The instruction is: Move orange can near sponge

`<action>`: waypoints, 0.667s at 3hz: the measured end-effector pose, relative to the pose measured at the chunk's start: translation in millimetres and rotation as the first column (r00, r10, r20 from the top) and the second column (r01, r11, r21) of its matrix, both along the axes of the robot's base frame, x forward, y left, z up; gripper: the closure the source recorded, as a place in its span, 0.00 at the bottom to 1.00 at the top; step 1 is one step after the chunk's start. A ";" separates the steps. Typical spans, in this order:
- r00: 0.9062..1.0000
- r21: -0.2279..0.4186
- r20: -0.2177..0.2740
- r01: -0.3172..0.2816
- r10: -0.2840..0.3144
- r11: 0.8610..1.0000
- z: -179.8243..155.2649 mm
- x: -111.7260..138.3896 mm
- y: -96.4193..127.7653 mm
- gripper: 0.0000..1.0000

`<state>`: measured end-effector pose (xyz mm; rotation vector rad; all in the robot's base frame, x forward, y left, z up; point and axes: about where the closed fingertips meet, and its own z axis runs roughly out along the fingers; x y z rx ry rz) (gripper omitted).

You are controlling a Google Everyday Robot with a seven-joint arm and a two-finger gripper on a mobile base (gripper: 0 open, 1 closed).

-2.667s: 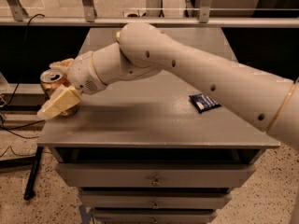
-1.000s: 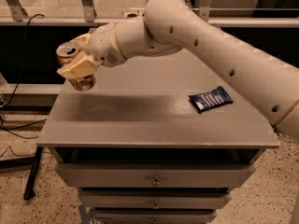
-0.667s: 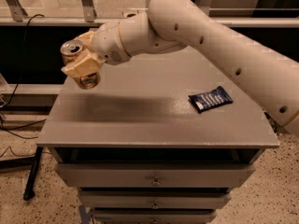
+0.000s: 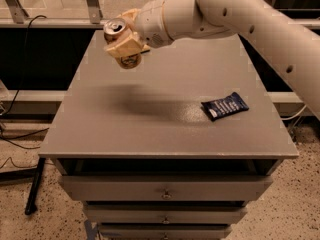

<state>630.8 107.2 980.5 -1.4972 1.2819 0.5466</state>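
Note:
My gripper (image 4: 124,43) is at the upper left of the camera view, held in the air above the far left part of the grey table (image 4: 165,134). Its cream-yellow fingers (image 4: 125,46) are shut on the orange can (image 4: 120,40), which is tilted with its silver top (image 4: 113,26) pointing up and to the left. The can's shadow falls on the tabletop below it. The pale yellow sponge is not in view.
A dark blue snack packet (image 4: 225,105) lies on the right side of the table. My white arm (image 4: 240,14) reaches in from the upper right. Drawers (image 4: 165,189) are under the tabletop. Cables (image 4: 15,129) lie on the floor at left.
My gripper has lifted the orange can off the table's left edge and carried it up and to the right over the tabletop. The view has not shifted; the table sits in the same place.

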 end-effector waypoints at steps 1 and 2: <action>0.991 0.014 0.066 0.114 -0.115 0.993 3.9 43.9 -20.8 1.00; 0.970 0.044 0.093 0.221 -0.225 0.974 -1.4 92.2 -41.8 1.00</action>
